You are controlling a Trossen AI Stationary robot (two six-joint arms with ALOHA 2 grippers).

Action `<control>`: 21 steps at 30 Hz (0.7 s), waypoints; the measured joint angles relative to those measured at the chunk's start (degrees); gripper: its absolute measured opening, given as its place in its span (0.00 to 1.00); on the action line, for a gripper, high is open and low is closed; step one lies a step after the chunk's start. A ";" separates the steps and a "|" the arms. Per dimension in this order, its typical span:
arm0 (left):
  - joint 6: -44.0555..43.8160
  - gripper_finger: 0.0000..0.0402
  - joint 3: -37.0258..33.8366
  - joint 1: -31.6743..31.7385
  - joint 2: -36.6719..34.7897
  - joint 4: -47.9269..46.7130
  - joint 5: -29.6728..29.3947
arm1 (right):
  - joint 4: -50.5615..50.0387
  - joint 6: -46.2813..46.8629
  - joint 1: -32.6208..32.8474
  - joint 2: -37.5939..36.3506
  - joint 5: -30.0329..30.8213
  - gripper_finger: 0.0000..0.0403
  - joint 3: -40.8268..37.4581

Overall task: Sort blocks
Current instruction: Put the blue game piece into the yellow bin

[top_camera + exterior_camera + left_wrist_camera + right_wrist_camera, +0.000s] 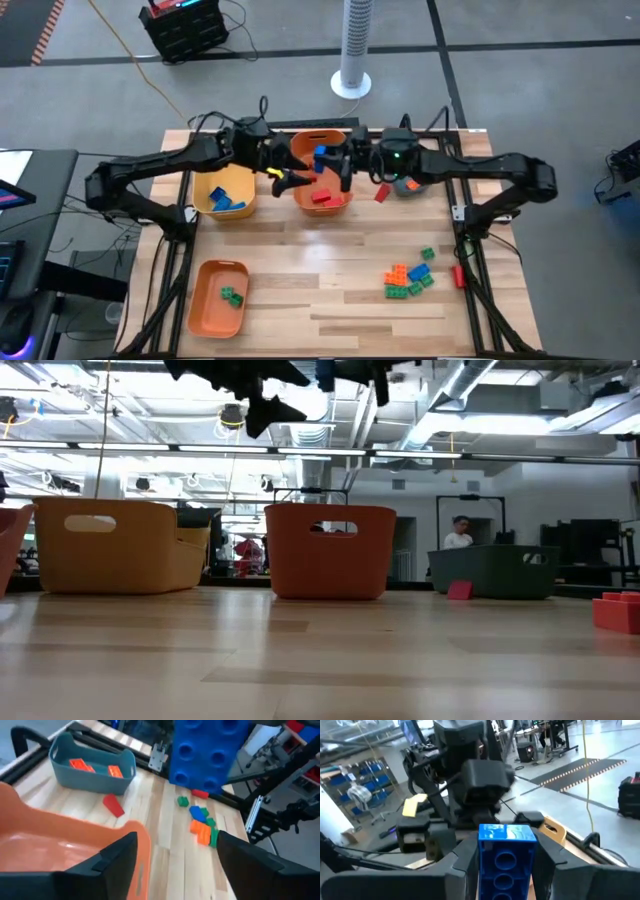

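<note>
A blue studded block (506,857) sits between the fingers of my right gripper (506,845), above the middle orange bin (322,203); it fills the top of the left wrist view as blue block (205,750). My left gripper (175,852) is open and empty just left of it, over that bin's left rim (290,180). Red blocks (322,196) lie in the orange bin. Blue blocks (222,200) lie in the yellow bin (240,180), orange ones (95,767) in the teal bin (92,777), green ones (233,296) in the near-left orange bin (205,300). My right gripper pinches the blue block between its two fingers, one on each long side wall (485,865). The fingers come about level from the table's right. The block is lifted clear above the orange bin, its studded face turned toward my left gripper.
A loose pile of orange, green and blue blocks (410,278) lies near the table's right near corner. One red block (381,193) lies on the table between the orange and teal bins. Bare wood stretches across the table's near middle. A person (459,535) stands far behind.
</note>
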 joint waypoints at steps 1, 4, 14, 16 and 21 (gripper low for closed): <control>-0.30 0.68 0.00 -0.13 0.04 0.74 0.01 | 0.00 -0.69 -0.01 0.71 -0.07 0.33 1.18; 0.34 0.72 0.03 -0.73 -0.14 4.01 -0.12 | -0.05 -1.92 -0.31 2.99 -2.03 0.33 3.74; 0.87 0.72 0.07 -0.82 -0.14 13.23 0.08 | -0.18 -0.56 -0.38 6.76 -7.82 0.33 7.81; 0.85 0.69 0.07 -0.84 -0.09 13.23 0.18 | -0.06 -0.53 -0.36 6.43 -7.86 0.34 7.92; 1.00 0.49 0.07 -0.82 -0.14 13.39 0.28 | -0.31 0.24 -0.30 6.17 -7.89 0.39 7.92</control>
